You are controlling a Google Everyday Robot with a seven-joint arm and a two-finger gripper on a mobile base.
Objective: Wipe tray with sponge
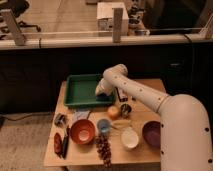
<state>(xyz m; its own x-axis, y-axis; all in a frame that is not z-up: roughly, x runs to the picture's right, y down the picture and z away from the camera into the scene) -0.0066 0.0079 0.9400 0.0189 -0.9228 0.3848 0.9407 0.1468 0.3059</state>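
The arm reaches over the table so the gripper [101,90] hangs low inside the right end of the tray [80,91], ready to rub it, and I can see the sponge there.

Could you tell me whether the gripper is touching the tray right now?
Cannot tell. In the camera view the gripper sits over the tray, but the arm hides any contact.

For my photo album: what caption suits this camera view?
Robot arm's pincer reaches over the green tray on a cluttered table.
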